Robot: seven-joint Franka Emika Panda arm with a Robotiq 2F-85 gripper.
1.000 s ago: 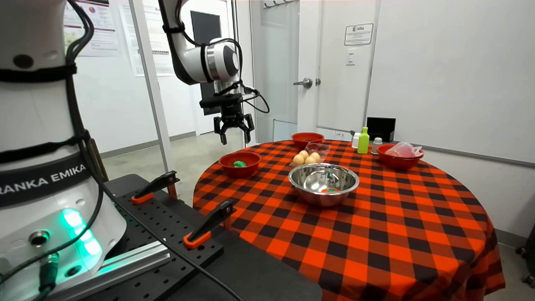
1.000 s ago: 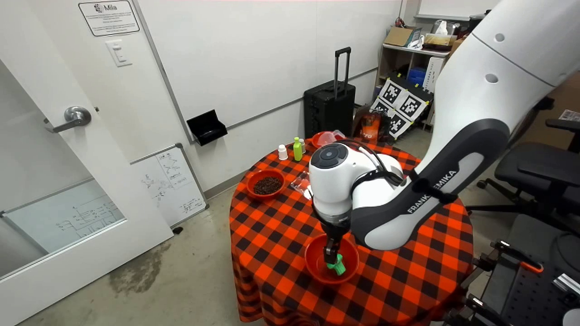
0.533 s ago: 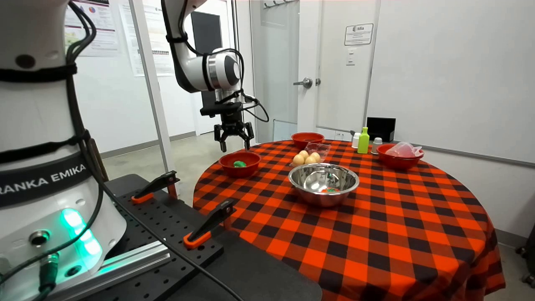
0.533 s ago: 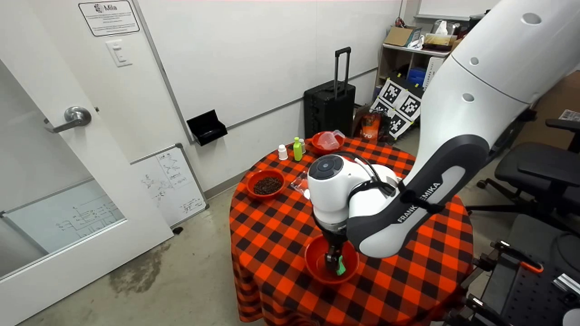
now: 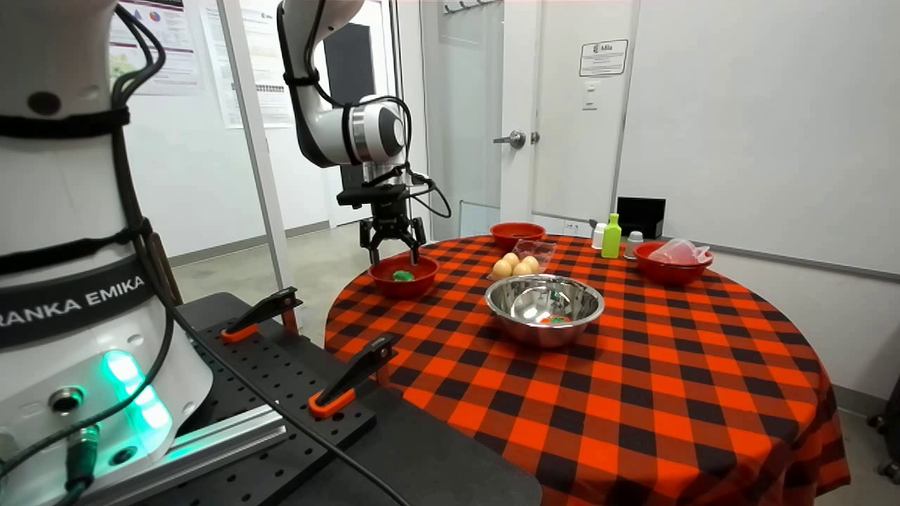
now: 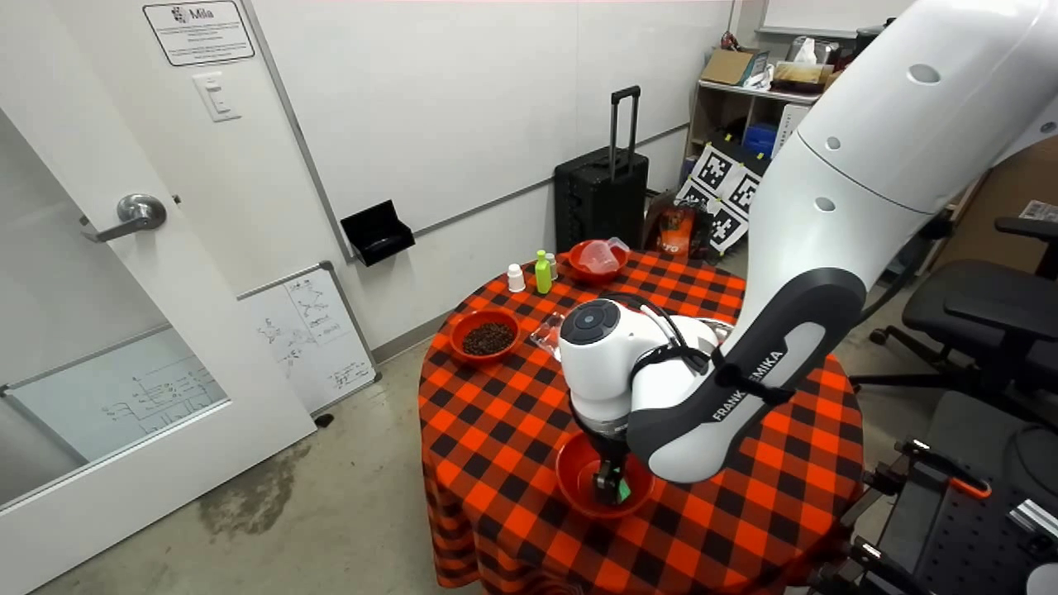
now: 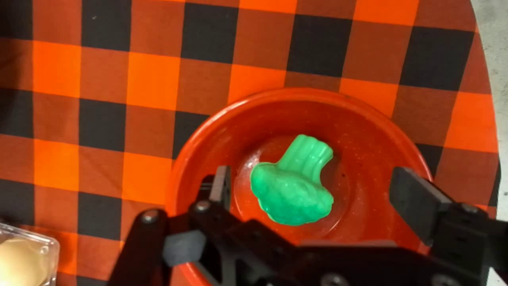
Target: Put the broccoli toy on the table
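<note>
In bowl (image 6: 572, 483), broccoli toy (image 6: 624, 493), partly behind tool (image 6: 609, 496)

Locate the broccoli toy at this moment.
In the wrist view, the broccoli toy lies inside a red bowl, slightly right of the picture's centre, framed by the open gripper.

The broccoli (image 7: 293, 186) is bright green and its bowl (image 7: 369, 155) is red. The desk (image 5: 668, 393) has red, dark red and black checks, and the pincer (image 5: 394, 257) is black. The metal bowl (image 5: 527, 332) is silver, the bottle (image 5: 612, 241) lime green, the eggs (image 5: 521, 269) light tan, and the arm (image 6: 876, 149) white, grey and black.
</note>
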